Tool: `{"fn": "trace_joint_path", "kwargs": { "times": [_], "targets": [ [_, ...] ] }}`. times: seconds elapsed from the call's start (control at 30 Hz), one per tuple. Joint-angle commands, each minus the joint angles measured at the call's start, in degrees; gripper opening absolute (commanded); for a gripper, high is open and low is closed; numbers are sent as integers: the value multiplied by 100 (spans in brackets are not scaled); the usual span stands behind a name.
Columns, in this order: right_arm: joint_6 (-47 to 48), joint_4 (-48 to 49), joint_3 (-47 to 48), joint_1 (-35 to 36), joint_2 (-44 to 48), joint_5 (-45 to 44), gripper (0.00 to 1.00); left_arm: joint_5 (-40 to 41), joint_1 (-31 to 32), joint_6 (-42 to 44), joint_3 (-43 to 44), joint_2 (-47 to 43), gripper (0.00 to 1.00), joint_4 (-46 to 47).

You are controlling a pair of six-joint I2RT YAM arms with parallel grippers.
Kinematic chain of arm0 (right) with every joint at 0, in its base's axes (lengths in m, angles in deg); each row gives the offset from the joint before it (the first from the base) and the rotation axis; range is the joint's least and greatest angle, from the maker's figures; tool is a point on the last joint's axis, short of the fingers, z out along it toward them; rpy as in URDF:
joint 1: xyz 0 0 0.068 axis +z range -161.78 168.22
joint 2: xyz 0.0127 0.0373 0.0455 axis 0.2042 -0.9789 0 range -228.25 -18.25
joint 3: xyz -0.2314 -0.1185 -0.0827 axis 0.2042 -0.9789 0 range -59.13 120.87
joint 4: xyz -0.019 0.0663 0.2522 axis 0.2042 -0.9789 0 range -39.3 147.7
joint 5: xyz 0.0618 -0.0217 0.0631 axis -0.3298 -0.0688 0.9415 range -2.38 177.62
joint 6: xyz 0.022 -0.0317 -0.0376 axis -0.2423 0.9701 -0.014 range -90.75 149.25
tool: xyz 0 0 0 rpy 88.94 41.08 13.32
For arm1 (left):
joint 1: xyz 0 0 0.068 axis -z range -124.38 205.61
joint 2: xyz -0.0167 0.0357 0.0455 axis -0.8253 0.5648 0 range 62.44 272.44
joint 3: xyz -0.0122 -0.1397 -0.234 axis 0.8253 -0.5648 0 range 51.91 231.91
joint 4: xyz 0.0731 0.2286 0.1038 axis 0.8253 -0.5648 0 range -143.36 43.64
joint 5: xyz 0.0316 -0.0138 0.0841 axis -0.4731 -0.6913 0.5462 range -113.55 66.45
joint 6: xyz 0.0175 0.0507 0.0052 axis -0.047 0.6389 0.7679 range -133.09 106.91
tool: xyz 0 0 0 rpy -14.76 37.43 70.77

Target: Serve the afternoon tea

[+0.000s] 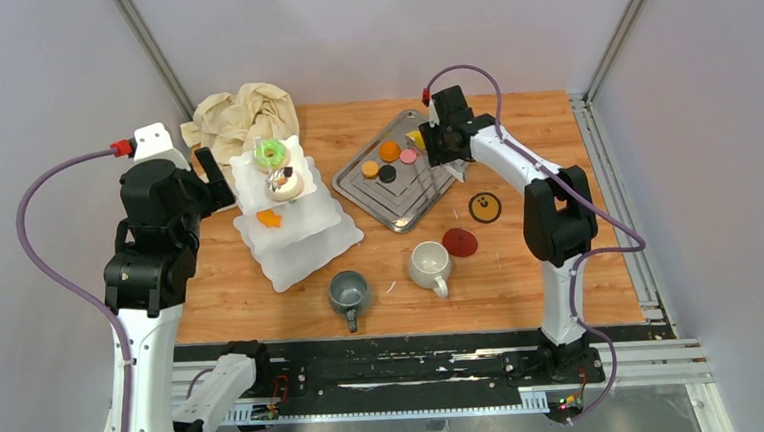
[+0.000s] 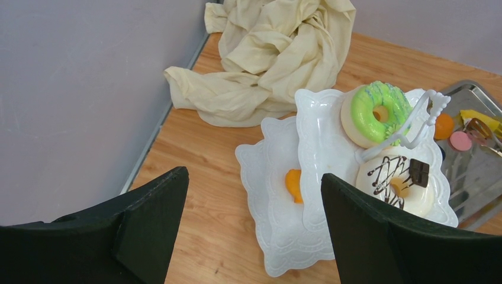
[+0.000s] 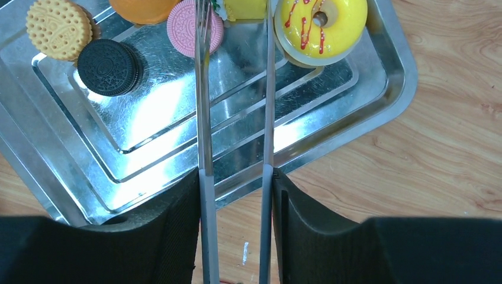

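Two-armed tongs (image 3: 203, 118), pinched in my right jaws, straddle a yellow pastry (image 3: 245, 7) on the tray (image 3: 379, 89); my left jaws gape wide, empty, beside the stand (image 2: 322, 142).

Green doughnut (image 1: 271, 154) — atop white stand (image 1: 305, 243)
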Motion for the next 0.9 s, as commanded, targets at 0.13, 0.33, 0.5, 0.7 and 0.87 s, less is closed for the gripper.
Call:
{"fn": "trace_joint_path", "kwargs": {
  "times": [0.13, 0.33, 0.5, 0.7, 0.87],
  "targets": [
    [63, 51, 44, -126, 243, -50, 25, 106, 53, 58, 91, -23, 87, 142],
    [-50, 209, -404, -125, 1051, 10, 14, 97, 53, 53, 96, -31, 87, 145],
    [-382, 623, -1377, -116, 2114, 325, 13, 78, 53, 27, 140, -8, 87, 143],
    [-773, 903, -2487, 59, 3368, 1093, 13, -9, 53, -18, 99, 3, 87, 162],
    [-685, 645, -2844, 485, 3986, 1627, 13, 9, 53, -10, 84, -18, 87, 162]
  ]
}}
